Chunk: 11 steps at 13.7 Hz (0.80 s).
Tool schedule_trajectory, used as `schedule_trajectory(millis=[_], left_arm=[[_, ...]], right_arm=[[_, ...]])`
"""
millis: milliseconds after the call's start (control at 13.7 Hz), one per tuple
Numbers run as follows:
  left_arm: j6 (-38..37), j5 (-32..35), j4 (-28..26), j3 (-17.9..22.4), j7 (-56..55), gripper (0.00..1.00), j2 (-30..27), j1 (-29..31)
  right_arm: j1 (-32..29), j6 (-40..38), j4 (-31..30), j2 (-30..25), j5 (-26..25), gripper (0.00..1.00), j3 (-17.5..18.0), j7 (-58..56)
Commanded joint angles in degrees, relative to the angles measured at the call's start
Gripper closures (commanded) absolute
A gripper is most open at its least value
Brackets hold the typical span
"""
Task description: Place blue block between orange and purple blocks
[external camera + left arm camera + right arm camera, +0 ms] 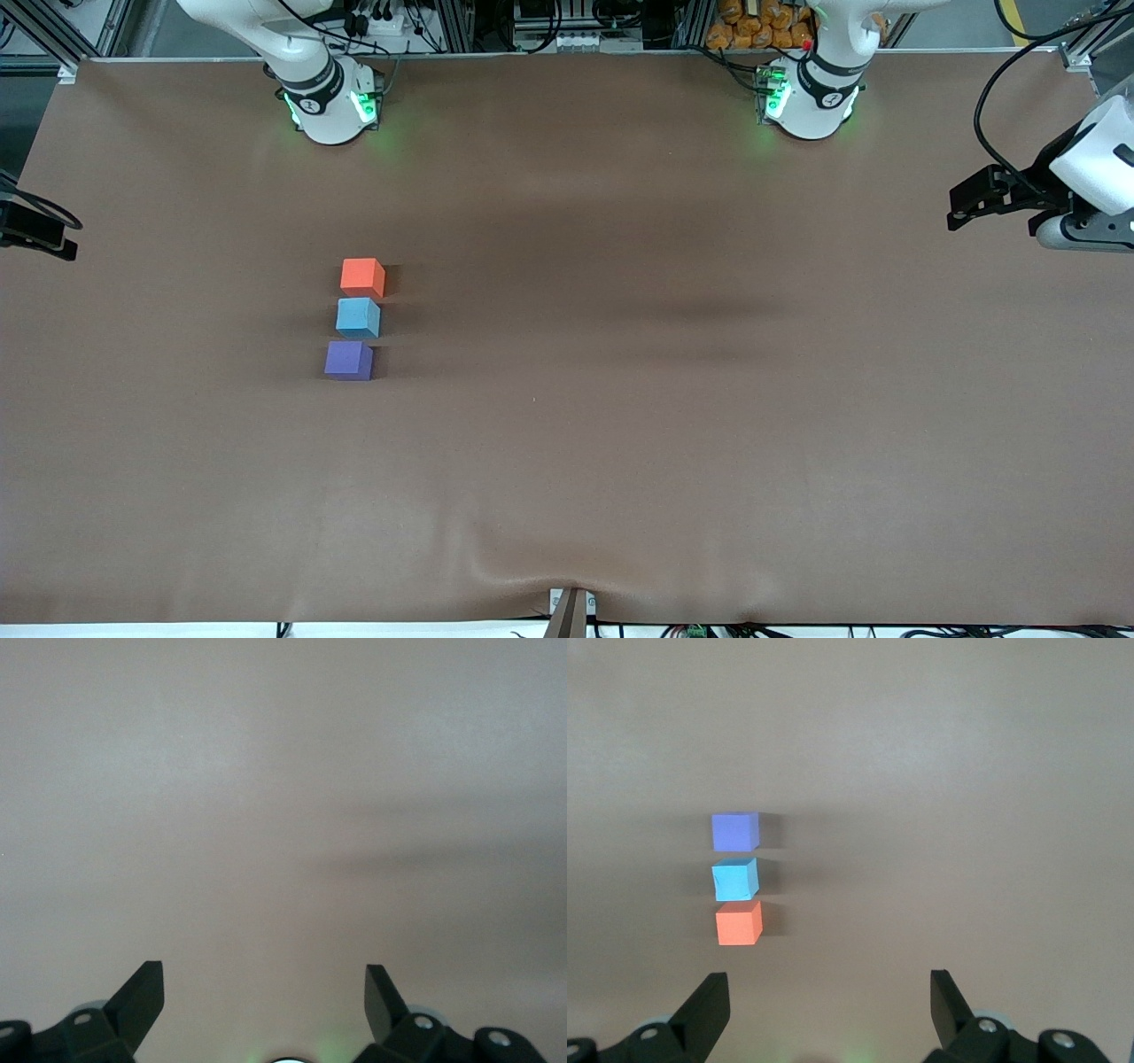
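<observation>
Three small cubes stand in a short row on the brown table toward the right arm's end. The orange block (362,276) is farthest from the front camera, the blue block (358,317) is in the middle, and the purple block (348,360) is nearest. The right wrist view shows the same row: purple (735,831), blue (735,879), orange (739,923). My right gripper (829,988) is open and empty, up in the air clear of the row, and shows at the front view's edge (53,241). My left gripper (264,979) is open and empty over bare table, at the other edge (970,202).
The brown mat (620,399) covers the whole table. The two arm bases (328,102) (811,97) stand along the edge farthest from the front camera. A small bracket (570,611) sits at the nearest edge.
</observation>
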Motion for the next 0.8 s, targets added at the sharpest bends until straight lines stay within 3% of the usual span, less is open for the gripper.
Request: schedule_trajectory(millis=[0, 291, 437, 728], left_arm=[[-1.0, -0.4, 1.0, 0.1, 0.9, 0.00, 0.2, 0.0], [-1.0, -0.4, 1.0, 0.1, 1.0, 0.00, 0.3, 0.1], [-1.0, -0.4, 0.9, 0.0, 1.1, 0.00, 0.2, 0.2], [-1.0, -0.4, 0.9, 0.0, 1.1, 0.00, 0.2, 0.2]], right_arm=[[-1.4, 0.0, -1.5, -2.8, 1.1, 0.00, 1.3, 2.3], [-13.2, 1.7, -10.5, -10.7, -0.4, 0.00, 14.5, 3.6], [-13.2, 6.0, -17.6, -15.6, -1.8, 0.00, 15.2, 3.6], [-12.9, 6.4, -17.7, -15.4, -2.5, 0.00, 15.0, 3.5]])
